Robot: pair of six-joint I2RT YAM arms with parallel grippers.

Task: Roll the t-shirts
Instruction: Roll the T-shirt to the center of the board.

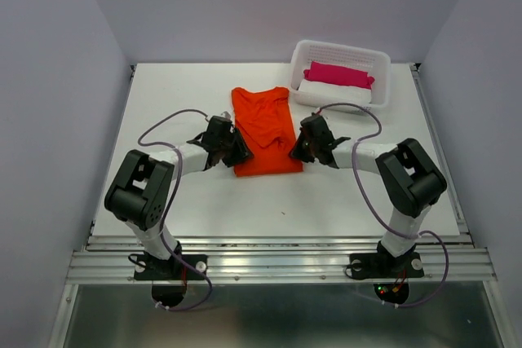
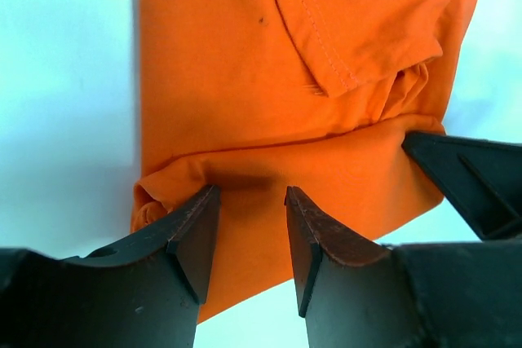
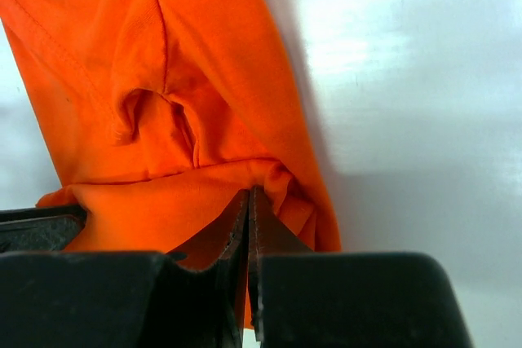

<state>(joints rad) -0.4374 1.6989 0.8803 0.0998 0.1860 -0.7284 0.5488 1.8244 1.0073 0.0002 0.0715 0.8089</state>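
Right wrist view: we saw right gripper (image 3: pixel 248 195) clamped on the folded near hem of the shirt (image 3: pixel 196 55) on the table (image 3: pixel 408 79); left gripper (image 2: pixel 251 192) straddled the other corner, jaws apart, presumably to roll evenly.

table (image 1: pixel 179 103): white, pale walls on three sides | basket (image 1: pixel 342 44): white plastic, perforated sides, at the table's far right | pink cloth (image 1: pixel 338 75): magenta, rolled, lying in the basket's far half | white cloth (image 1: pixel 334 95): bundled in the basket, just nearer, touching the pink cloth | rail (image 1: pixel 277 265): metal, along the table's near edge
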